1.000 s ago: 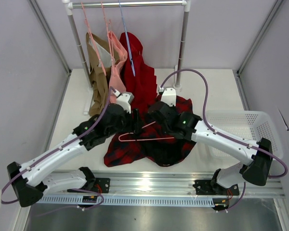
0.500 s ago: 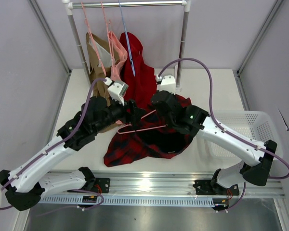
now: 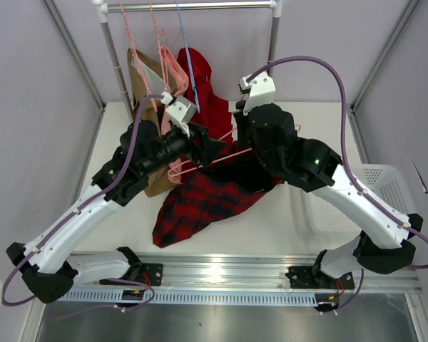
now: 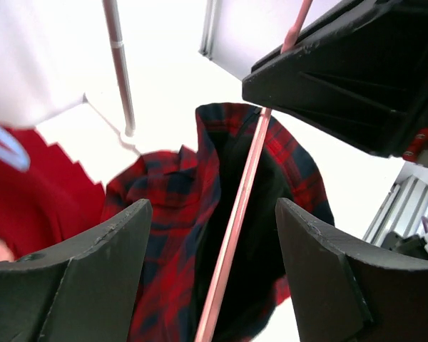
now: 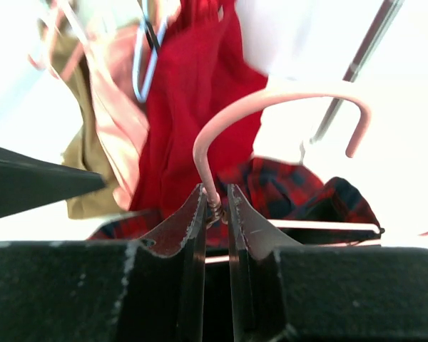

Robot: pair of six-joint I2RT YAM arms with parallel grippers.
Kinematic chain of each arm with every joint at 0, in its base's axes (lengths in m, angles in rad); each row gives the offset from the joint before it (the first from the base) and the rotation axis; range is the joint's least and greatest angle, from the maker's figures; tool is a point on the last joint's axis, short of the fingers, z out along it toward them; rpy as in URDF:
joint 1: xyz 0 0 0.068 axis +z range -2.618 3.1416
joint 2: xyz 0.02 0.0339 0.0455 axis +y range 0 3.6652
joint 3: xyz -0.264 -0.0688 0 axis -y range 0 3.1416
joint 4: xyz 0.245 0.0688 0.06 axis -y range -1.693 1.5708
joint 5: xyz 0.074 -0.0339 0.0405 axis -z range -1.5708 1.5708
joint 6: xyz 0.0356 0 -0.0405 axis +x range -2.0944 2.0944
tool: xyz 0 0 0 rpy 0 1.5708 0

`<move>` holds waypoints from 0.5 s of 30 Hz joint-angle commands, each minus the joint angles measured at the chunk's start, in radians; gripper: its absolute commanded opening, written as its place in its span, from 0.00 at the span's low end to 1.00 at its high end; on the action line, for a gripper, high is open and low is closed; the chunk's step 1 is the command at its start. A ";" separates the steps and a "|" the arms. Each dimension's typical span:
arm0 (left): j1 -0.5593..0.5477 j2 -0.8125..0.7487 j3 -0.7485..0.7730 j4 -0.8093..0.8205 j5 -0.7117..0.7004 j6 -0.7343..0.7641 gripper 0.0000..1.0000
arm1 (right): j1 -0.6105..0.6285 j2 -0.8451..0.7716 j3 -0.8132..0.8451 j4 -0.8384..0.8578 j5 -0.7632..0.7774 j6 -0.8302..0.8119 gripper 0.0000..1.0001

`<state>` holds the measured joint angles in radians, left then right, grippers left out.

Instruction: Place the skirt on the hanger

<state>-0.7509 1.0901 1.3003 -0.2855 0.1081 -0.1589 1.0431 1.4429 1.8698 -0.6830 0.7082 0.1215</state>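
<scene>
The pale-pink hanger (image 3: 200,162) is lifted above the table, and the tartan skirt (image 3: 200,203) hangs from it with its lower end down on the table. My right gripper (image 3: 237,137) is shut on the hanger's neck (image 5: 215,205), just below the curved hook (image 5: 278,100). My left gripper (image 3: 205,146) is open. In the left wrist view the hanger's bar (image 4: 237,228) passes between the left gripper's (image 4: 212,214) spread fingers (image 4: 93,271) without touching them. The skirt's black lining (image 4: 264,214) lies open beneath the bar.
A clothes rack (image 3: 189,6) stands at the back with a tan garment (image 3: 144,85), a pink garment (image 3: 172,78), a plain red pleated garment (image 3: 212,110) and a thin blue hanger (image 3: 187,57). A white basket (image 3: 374,189) sits at the right.
Both arms have risen almost straight up. The hanger has gone up with them and the skirt has been partly pulled up, its lower end still on the table.
</scene>
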 commanded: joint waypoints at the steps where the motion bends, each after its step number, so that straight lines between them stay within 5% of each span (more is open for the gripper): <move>1: 0.008 0.042 0.091 0.069 0.079 0.064 0.76 | 0.003 0.011 0.109 0.039 -0.024 -0.083 0.00; 8: 0.010 0.097 0.168 0.069 0.105 0.094 0.68 | 0.001 0.048 0.210 0.002 -0.045 -0.115 0.00; 15: 0.010 0.142 0.234 0.023 0.122 0.113 0.44 | -0.025 0.085 0.282 -0.006 -0.094 -0.117 0.00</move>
<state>-0.7475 1.2240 1.4815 -0.2596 0.1978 -0.0788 1.0332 1.5303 2.0766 -0.7429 0.6437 0.0326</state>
